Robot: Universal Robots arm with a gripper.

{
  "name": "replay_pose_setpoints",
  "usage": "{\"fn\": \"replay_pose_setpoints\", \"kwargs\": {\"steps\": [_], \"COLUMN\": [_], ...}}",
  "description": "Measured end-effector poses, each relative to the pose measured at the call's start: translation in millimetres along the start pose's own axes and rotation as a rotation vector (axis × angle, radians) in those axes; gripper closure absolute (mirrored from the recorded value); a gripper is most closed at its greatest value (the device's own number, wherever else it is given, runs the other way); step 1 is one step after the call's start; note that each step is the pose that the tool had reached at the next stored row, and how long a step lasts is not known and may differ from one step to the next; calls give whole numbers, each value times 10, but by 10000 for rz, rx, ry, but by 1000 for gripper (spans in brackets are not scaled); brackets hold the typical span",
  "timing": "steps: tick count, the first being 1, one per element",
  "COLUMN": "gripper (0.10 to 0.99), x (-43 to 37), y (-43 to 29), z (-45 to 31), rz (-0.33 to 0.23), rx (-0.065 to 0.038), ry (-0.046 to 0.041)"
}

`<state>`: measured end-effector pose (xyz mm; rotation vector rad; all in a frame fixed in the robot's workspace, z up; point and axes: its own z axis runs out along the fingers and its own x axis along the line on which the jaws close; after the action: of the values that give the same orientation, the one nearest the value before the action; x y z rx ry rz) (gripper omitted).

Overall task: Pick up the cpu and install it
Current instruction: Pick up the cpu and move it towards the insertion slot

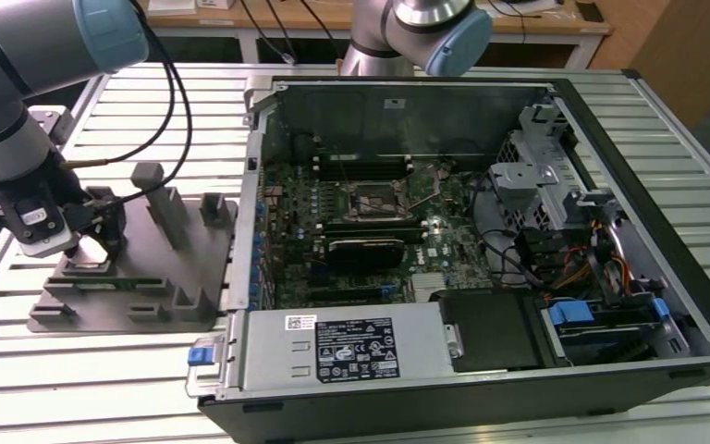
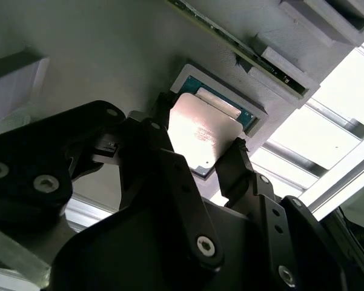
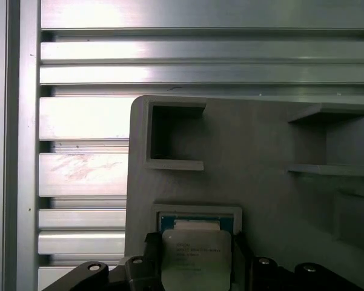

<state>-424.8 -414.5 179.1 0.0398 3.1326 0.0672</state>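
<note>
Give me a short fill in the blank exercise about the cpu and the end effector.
The cpu has a shiny ___ top.
The end effector is shut on the cpu at a fixture coloured ___.
The fixture stands to the exterior view's ___ of the open computer case.
Missing words: silver, grey, left.

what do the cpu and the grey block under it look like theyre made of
The cpu: top looks like bare metal, satin silver, catching a bright glare; greenish board rim. The grey block: probably matte plastic, dull and even, no shine.
</note>
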Motion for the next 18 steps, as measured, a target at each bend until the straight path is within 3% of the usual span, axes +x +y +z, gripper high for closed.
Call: {"fn": "replay_pose_setpoints", "kwargs": {"steps": [7,18], "gripper": [541,541], "x": [-1,-1], "y": [3,3], "z": [-59,-64], "rz": [-1,0], "rx": [-1,0], "ry": [-1,0]}}
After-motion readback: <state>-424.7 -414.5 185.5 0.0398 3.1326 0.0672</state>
